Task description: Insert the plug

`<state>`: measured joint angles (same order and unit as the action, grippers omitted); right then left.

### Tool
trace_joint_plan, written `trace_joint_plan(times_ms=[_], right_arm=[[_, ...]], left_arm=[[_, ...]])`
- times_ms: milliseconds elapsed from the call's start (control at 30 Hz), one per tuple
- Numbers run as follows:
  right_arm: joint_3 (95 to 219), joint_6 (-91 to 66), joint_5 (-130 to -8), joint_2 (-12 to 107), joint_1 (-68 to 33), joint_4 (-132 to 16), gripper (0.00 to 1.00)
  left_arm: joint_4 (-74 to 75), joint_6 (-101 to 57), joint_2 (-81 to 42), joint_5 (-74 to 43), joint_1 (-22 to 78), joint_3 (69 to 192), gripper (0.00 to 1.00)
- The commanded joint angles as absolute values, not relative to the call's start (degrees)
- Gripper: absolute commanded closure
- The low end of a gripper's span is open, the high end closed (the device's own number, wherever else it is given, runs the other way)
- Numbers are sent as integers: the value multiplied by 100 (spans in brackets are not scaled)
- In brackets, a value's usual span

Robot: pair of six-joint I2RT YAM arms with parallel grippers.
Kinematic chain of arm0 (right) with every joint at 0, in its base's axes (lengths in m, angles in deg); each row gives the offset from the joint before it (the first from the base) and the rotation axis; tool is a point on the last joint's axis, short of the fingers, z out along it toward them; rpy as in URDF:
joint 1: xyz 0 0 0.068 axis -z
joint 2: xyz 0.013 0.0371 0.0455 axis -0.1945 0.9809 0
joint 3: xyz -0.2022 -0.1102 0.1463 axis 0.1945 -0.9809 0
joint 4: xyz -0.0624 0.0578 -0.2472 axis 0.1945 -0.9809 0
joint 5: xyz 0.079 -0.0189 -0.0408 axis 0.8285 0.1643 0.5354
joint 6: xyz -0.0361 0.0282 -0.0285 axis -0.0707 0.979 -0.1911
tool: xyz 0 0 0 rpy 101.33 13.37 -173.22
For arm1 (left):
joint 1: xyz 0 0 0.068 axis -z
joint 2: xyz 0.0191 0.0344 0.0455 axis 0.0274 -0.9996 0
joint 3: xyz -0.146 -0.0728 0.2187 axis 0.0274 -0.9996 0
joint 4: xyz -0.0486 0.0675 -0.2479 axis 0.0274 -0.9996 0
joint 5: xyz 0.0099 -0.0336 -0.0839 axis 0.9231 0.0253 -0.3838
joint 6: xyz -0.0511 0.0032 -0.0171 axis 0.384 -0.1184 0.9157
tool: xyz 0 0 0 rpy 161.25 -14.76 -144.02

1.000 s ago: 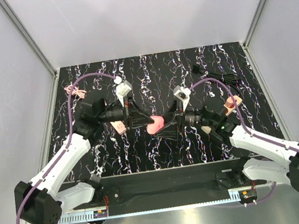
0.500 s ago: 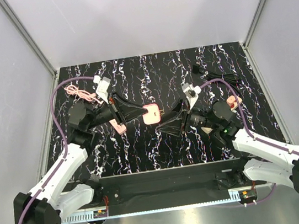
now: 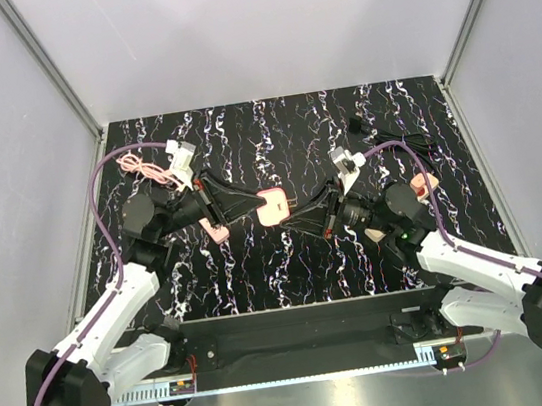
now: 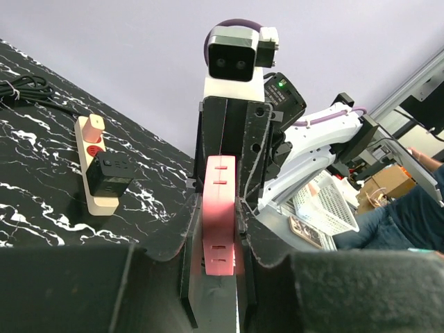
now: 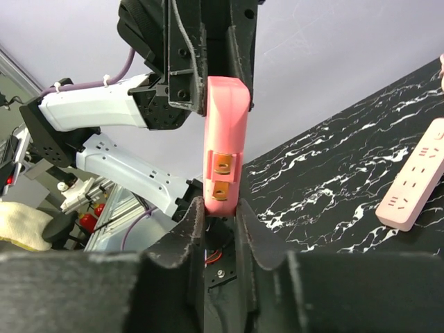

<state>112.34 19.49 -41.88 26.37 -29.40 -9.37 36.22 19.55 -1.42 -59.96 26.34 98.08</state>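
The plug (image 3: 273, 206) is a small pinkish-red rounded piece held in the air over the middle of the mat, between the two arms. My left gripper (image 3: 257, 205) is shut on it from the left, and in the left wrist view the plug (image 4: 220, 208) is clamped between both fingers of that gripper (image 4: 220, 223). My right gripper (image 3: 295, 219) meets it from the right. In the right wrist view the plug (image 5: 225, 132) shows two brass prongs, and its lower end sits pressed between the fingers of that gripper (image 5: 217, 208).
A pink power strip (image 3: 217, 232) lies under the left arm and shows as the pink strip (image 5: 413, 179). A beige strip (image 4: 91, 166) with red sockets carries a black adapter (image 4: 114, 174); it is the beige strip (image 3: 417, 190) by the right arm. A black cable (image 3: 399, 141) lies at the back right and a pink cord (image 3: 134, 165) at the back left.
The left arm carried the plug a little up and back. The right gripper's fingers, wide apart a second ago, have closed onto the plug's free end.
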Motion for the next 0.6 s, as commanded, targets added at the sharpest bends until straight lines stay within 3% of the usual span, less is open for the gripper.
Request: trace_joint_plan(times_ms=[0, 67, 100, 167, 200, 300, 467, 567], right_arm=[[11440, 1854, -4353, 2707, -2939, -597, 85], [11440, 1854, -4344, 2716, -2930, -535, 95], [11440, 1854, -4335, 2708, -2939, -518, 100], [11422, 1863, -4361, 2690, -2939, -456, 100], [11414, 1880, -4388, 2655, -2939, -438, 100], [11378, 1933, -4423, 2628, -2930, -350, 100], [11396, 2021, -4388, 2777, -2930, -263, 100], [11378, 2187, -4327, 2953, -2930, -26, 100]], left_arm=[[4041, 2035, -6, -5970, 2653, 9754, 100], [4023, 2035, 3, -6005, 2653, 9745, 100], [4023, 2052, 11, -6005, 2653, 9727, 91], [3919, 2061, 46, -5944, 2653, 9710, 73], [3892, 2026, 73, -5926, 2653, 9666, 54], [3681, 1764, 239, -5786, 2662, 9604, 30], [3610, 1631, 267, -5645, 2793, 9560, 28], [3628, 1587, 196, -5540, 2873, 9560, 32]])
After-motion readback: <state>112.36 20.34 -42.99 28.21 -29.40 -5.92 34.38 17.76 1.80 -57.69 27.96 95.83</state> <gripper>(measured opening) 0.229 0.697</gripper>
